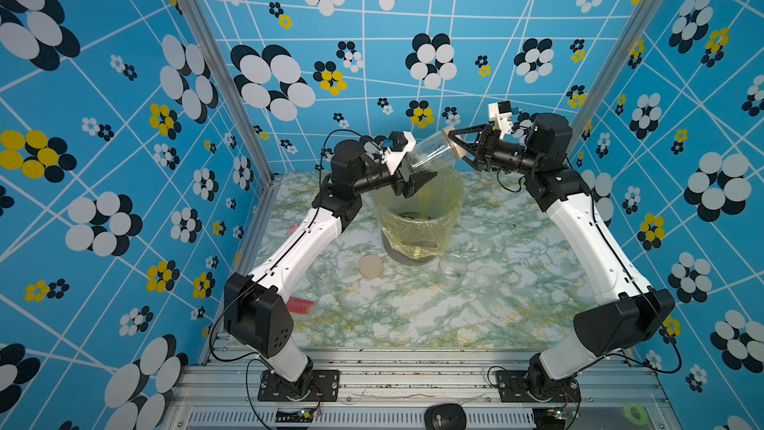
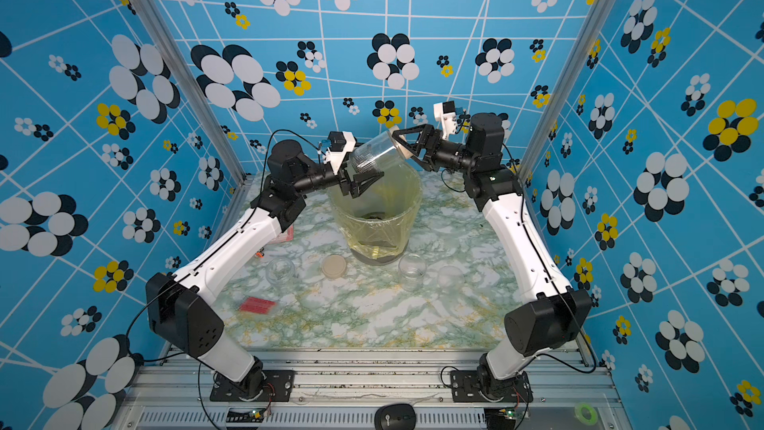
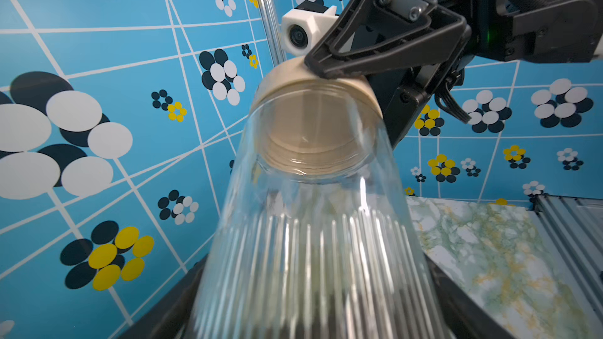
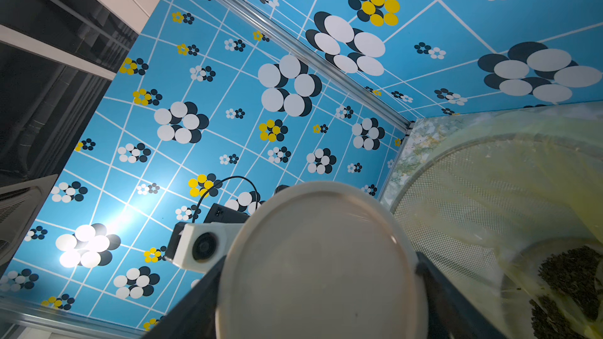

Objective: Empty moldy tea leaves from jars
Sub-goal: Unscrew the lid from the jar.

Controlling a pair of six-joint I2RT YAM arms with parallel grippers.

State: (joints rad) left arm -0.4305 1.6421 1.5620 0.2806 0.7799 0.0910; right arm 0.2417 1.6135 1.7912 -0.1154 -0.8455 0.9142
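A clear ribbed jar hangs tilted over the bin, lid end higher. My left gripper is shut on its ribbed base. My right gripper is shut on its beige lid. The jar's walls look clear in both top views. Moldy tea leaves lie in the bottom of the bin. Two open jars stand on the table in front of the bin.
The bin, mesh-walled with a yellow bag, stands mid-table. A loose beige lid and a translucent lid lie by the open jars. A red card lies near the left arm. A mouse sits on the front rail.
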